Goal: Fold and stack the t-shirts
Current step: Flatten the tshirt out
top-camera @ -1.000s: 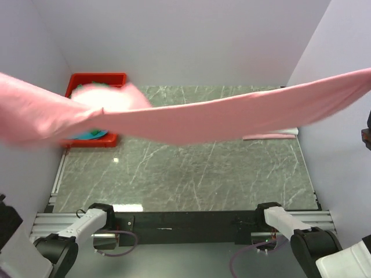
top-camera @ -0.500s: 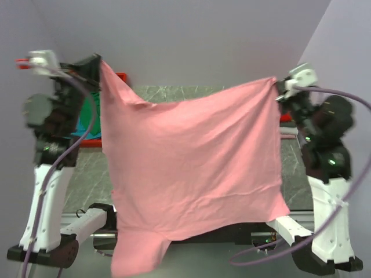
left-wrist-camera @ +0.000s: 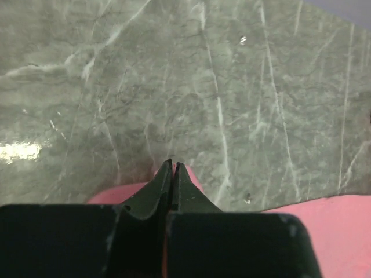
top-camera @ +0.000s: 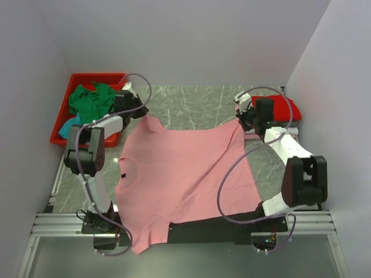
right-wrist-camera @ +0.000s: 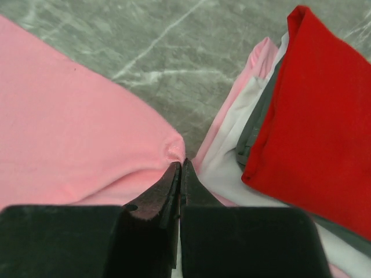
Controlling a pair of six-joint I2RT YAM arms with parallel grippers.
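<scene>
A salmon pink t-shirt [top-camera: 185, 174] hangs spread out over the marble table, its far edge held up by my grippers, its near part hanging over the front edge. My left gripper [top-camera: 144, 115] is shut on its far left corner, and in the left wrist view a sliver of pink cloth [left-wrist-camera: 194, 176] shows at the shut tips [left-wrist-camera: 173, 165]. On the far right corner my right gripper [top-camera: 240, 120] is shut, the cloth [right-wrist-camera: 87, 145] puckered at its tips [right-wrist-camera: 179, 164]. A folded red t-shirt [top-camera: 285, 108] [right-wrist-camera: 324, 110] tops a stack of folded ones beside the right gripper.
A red bin [top-camera: 78, 79] at the far left holds a crumpled green t-shirt [top-camera: 90, 99] and a teal one [top-camera: 70, 123]. White walls stand close on the left, right and back. Bare marble [top-camera: 191, 104] shows beyond the pink shirt.
Both arms have swung the pink shirt from held up in the air down and away, and its far edge is still held up above the table. Both grippers have kept hold of its corners.
</scene>
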